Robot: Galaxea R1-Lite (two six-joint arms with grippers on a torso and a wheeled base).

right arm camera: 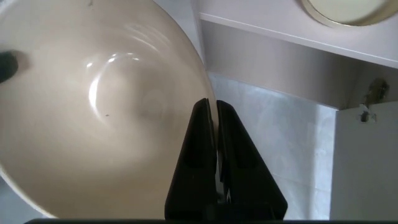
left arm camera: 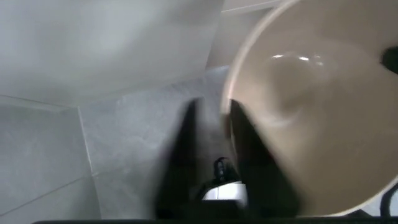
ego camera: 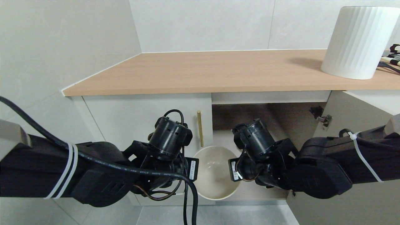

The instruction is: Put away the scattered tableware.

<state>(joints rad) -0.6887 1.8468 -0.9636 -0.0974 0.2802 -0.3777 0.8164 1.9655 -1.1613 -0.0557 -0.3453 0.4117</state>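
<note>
A cream bowl (ego camera: 215, 175) hangs in the air in front of the open cabinet (ego camera: 268, 118), between my two arms. My left gripper (left arm camera: 212, 104) straddles the bowl's rim on one side, one finger inside the bowl (left arm camera: 311, 118) and one outside, opening around it. On the opposite side my right gripper (right arm camera: 214, 106) pinches the rim of the bowl (right arm camera: 93, 106), its fingers close together. The bowl is empty and its mouth faces up toward the head camera.
A wooden counter (ego camera: 203, 72) runs above the cabinet, with a white ribbed container (ego camera: 359, 40) and utensils (ego camera: 390, 59) at its right end. The right door (ego camera: 359, 131) stands open; the left door (ego camera: 147, 115) with its brass handle (ego camera: 200, 128) is closed. A cream dish (right arm camera: 348, 9) lies farther off.
</note>
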